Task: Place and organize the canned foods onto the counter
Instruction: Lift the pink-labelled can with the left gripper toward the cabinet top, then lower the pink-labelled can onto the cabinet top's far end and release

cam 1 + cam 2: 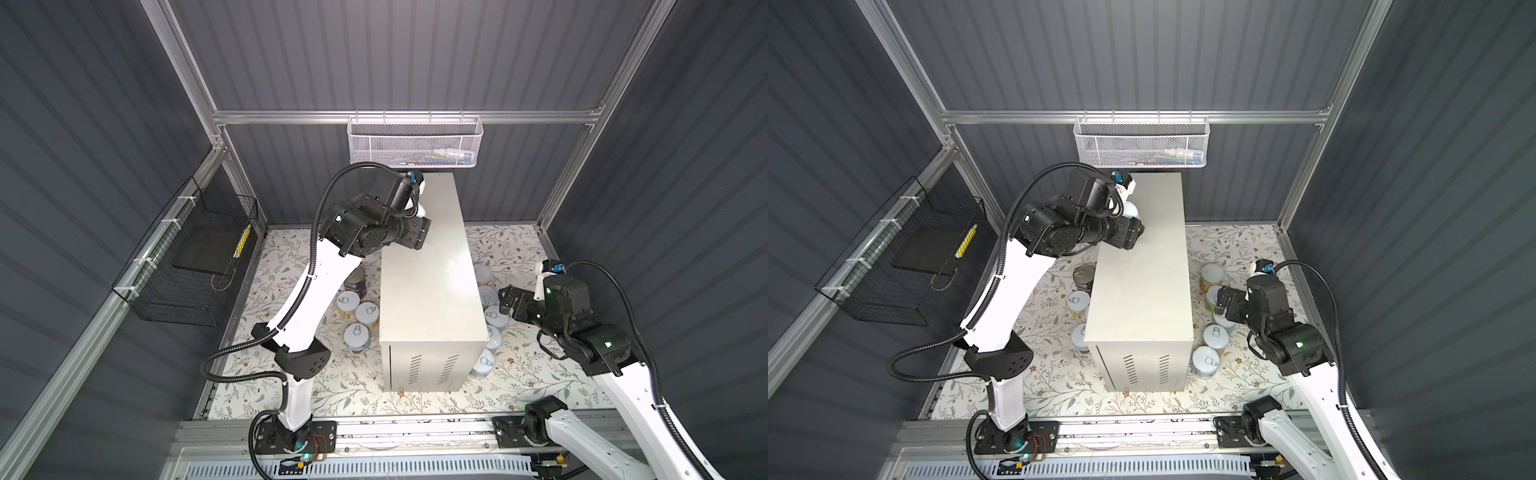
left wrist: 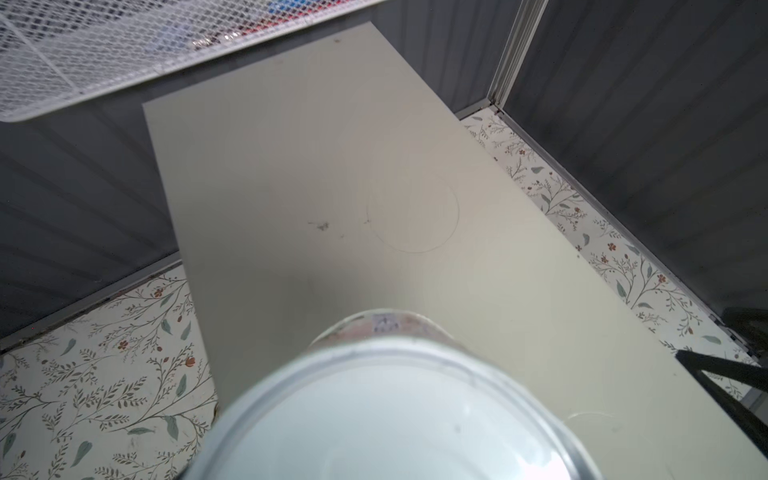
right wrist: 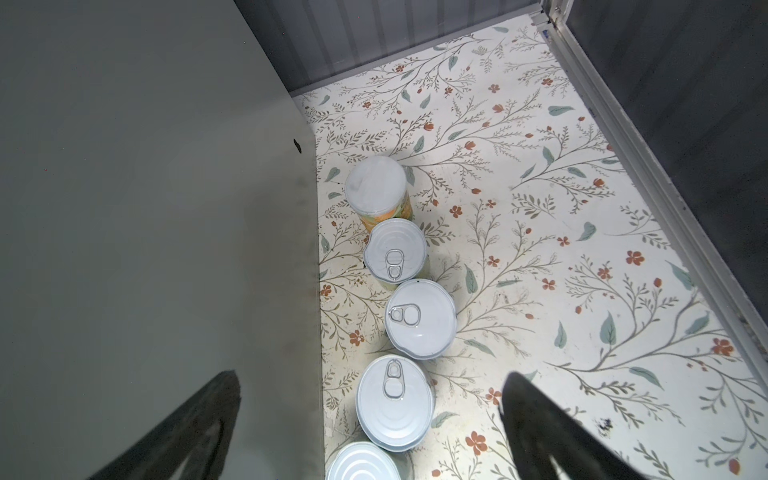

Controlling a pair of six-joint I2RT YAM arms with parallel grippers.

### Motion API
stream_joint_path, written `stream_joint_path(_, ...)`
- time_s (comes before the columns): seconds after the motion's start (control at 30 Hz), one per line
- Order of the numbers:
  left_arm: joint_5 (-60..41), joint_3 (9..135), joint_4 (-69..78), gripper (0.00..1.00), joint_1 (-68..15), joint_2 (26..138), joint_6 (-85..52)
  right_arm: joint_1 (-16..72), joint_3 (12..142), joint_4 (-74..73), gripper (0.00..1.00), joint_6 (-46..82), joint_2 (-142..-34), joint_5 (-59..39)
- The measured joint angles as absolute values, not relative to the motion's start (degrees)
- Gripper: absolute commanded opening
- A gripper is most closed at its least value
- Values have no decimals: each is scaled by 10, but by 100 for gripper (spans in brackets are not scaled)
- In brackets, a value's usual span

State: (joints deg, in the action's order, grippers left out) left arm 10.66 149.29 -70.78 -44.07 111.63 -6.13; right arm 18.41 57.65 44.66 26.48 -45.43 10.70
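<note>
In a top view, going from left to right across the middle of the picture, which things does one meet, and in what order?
black wire basket → tall dark can → counter → row of small tins on the floor beside the counter

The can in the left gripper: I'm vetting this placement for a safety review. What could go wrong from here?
1. The can held by the left gripper hangs near the counter's long edge. Released there, it might topple onto the floor cans below.
2. The open right gripper hovers over a tight row of cans hugging the counter's side. Descending, it could strike the counter or knock neighbours.
</note>
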Motion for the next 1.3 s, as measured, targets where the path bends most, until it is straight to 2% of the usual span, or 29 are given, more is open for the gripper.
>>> stream_joint_path(0.1, 109, 1476, -708, 0, -438, 1117, -62, 184, 590, 449, 99, 263, -454, 107)
stream_joint_path(0.13, 109, 1474, -708, 6, -438, 1117, -62, 184, 595, 448, 99, 263, -454, 107)
stream_joint_path(0.17, 109, 1471, -707, 17, -438, 1117, -62, 184, 600, 448, 99, 261, -454, 107)
stream_joint_path(0.23, 109, 1467, -708, 28, -437, 1117, -61, 184, 609, 447, 99, 258, -455, 107)
stream_joint_path(0.27, 109, 1464, -708, 37, -436, 1117, -61, 184, 613, 446, 99, 256, -456, 107)
stream_joint_path(0.43, 108, 1447, -686, 56, -435, 1113, -61, 184, 622, 442, 99, 254, -460, 107)
stream_joint_path(0.5, 104, 1435, -671, 80, -435, 1109, -60, 184, 622, 441, 99, 255, -460, 107)
stream_joint_path(0.57, 98, 1428, -664, 86, -435, 1107, -60, 184, 621, 439, 99, 255, -458, 107)
stream_joint_path(0.67, 88, 1426, -659, 87, -435, 1107, -59, 184, 620, 436, 99, 255, -455, 107)
stream_joint_path(0.77, 87, 1422, -654, 92, -435, 1105, -60, 184, 616, 432, 99, 255, -450, 107)
stream_joint_path(1.03, 102, 1371, -644, 92, -435, 1073, -61, 184, 610, 429, 99, 255, -447, 104)
stream_joint_path(1.13, 109, 1337, -639, 89, -435, 1043, -63, 184, 610, 429, 99, 255, -448, 104)
stream_joint_path(1.3, 117, 1317, -632, 77, -435, 1016, -77, 184, 610, 429, 99, 255, -444, 103)
